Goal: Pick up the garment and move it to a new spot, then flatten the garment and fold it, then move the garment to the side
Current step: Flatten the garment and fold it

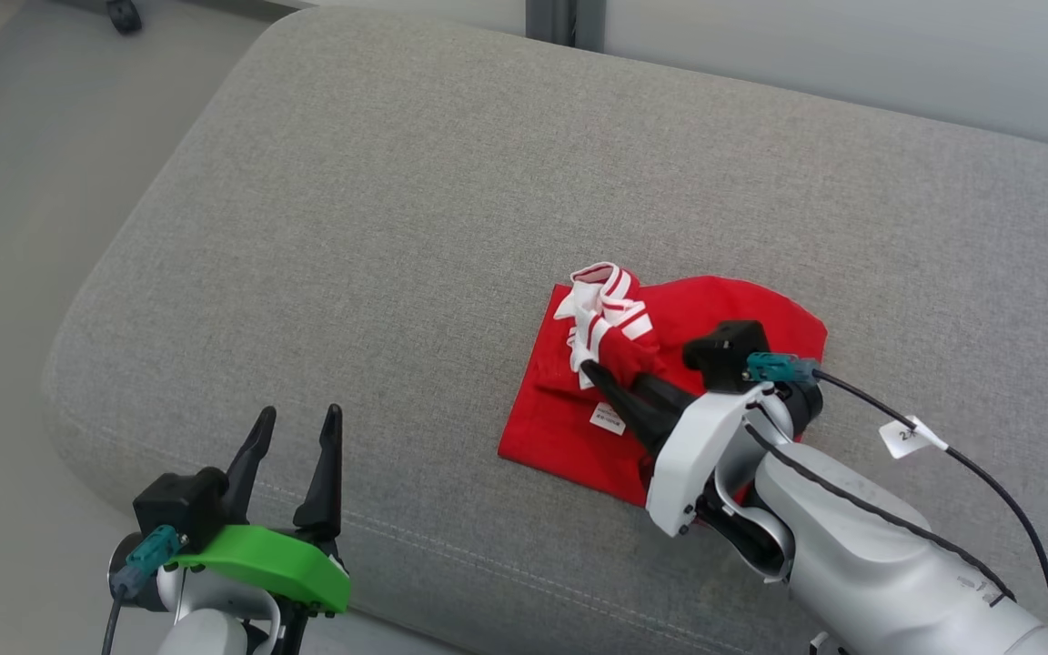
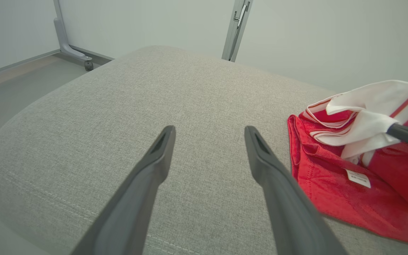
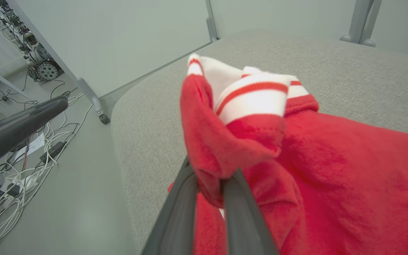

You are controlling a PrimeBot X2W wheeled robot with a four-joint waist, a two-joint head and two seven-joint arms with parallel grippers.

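Red fleece garment (image 1: 569,428) with white cuffs (image 1: 606,300) banded in red, lying on a wide grey fabric cushion (image 1: 397,227), toward the cushion's near right part. Its bottom layer is spread fairly flat in a rough square, with a small white label (image 1: 607,418) showing. On top of it, a bunch of red cloth and striped cuff stands up off the cushion.

My right gripper (image 1: 589,368) reaches in from the cushion's near edge. Its two dark fingers are closed on that raised bunch; in the right wrist view a fold of red fleece is pinched between them. My left gripper (image 1: 298,414) hovers at the cushion's near left corner, well apart from the garment, with its fingers spread wide and nothing between them.

I judge the task to be somewhere in its middle. The garment looks partly flattened, but the raised bunch is not laid down, so neither the flattening nor the fold is finished. The last move, shifting the folded garment to the side of the cushion, is not yet done. I cannot tell whether the first relocation has happened.
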